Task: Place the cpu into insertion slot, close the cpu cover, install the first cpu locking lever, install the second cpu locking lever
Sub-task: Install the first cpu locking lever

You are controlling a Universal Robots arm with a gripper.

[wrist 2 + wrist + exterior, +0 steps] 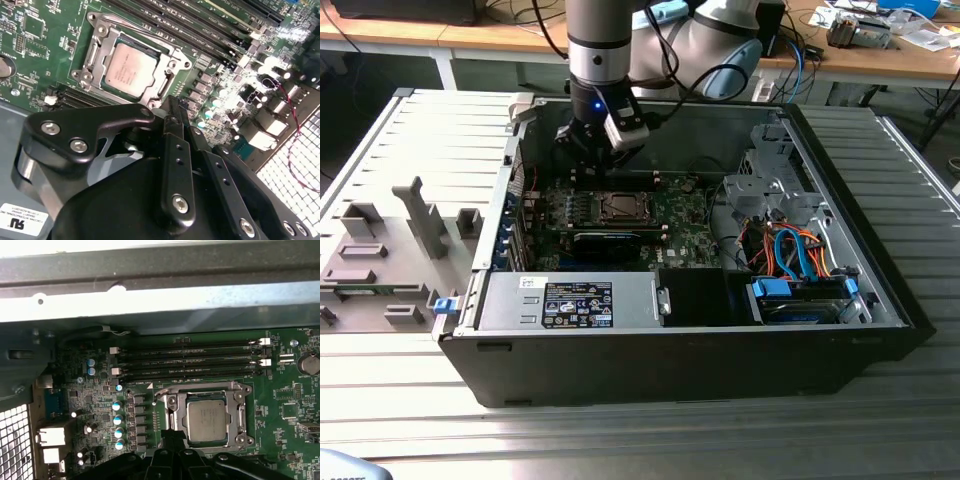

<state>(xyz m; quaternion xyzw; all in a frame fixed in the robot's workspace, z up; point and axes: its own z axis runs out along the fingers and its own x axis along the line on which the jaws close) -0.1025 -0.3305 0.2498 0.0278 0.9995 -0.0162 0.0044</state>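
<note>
Inside the insertion slot (pixel 206 417), the cpu (pixel 205 420) is sitting seated, cover seemingly down; gripper (pixel 172 112) is hovering closed, empty, just beside.

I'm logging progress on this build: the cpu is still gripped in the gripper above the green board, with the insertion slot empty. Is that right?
Not quite. In both wrist views the cpu already sits in the insertion slot on the green board, framed by silvery metal. The gripper hovers beside the socket with no chip visible in it.

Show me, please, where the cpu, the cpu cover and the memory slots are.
cpu (pixel 205 421), first wrist view: middle of its metal top.
cpu cover (pixel 167 80), second wrist view: frame edge.
memory slots (pixel 190 360), first wrist view: middle slot.
</note>
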